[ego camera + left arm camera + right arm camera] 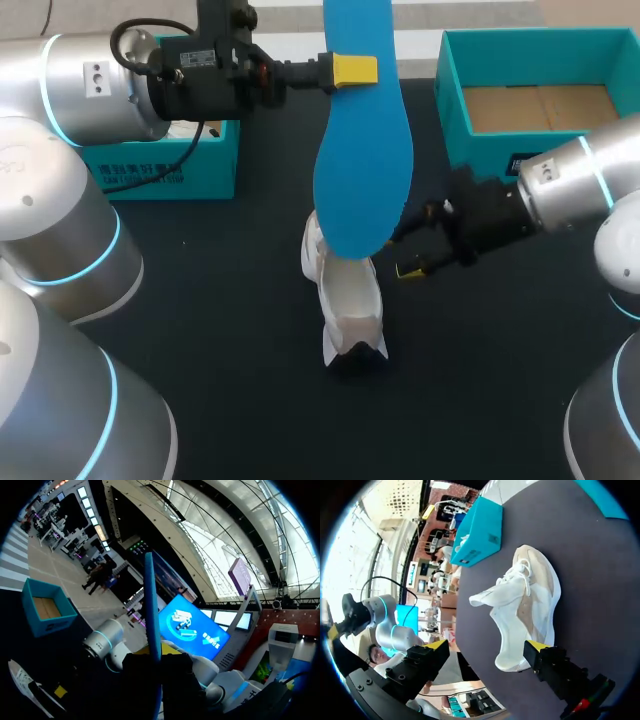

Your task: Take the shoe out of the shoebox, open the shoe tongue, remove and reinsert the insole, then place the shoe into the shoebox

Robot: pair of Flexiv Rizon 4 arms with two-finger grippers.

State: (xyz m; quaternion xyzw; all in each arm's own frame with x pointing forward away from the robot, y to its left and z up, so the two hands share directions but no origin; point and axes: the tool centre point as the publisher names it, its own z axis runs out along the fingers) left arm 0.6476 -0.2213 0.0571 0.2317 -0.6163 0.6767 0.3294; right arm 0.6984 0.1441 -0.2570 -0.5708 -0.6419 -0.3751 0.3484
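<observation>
Black worktop (200, 300): left hand (355, 70) pinches flat blue insole (362, 150) upright over white lace-up shoe (350, 295); right hand (420, 240) spread beside it.

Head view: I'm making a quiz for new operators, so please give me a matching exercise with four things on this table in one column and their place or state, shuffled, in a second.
Things:
1. blue insole
2. white shoe
3. teal shoebox
4. right claw

Place or state:
A. open, close beside the shoe
B. on the table, below the insole's lower end
C. held up in the left claw
D. at the table's far right, nothing inside, cardboard bottom showing

Pairs: 1-C, 2-B, 3-D, 4-A
</observation>
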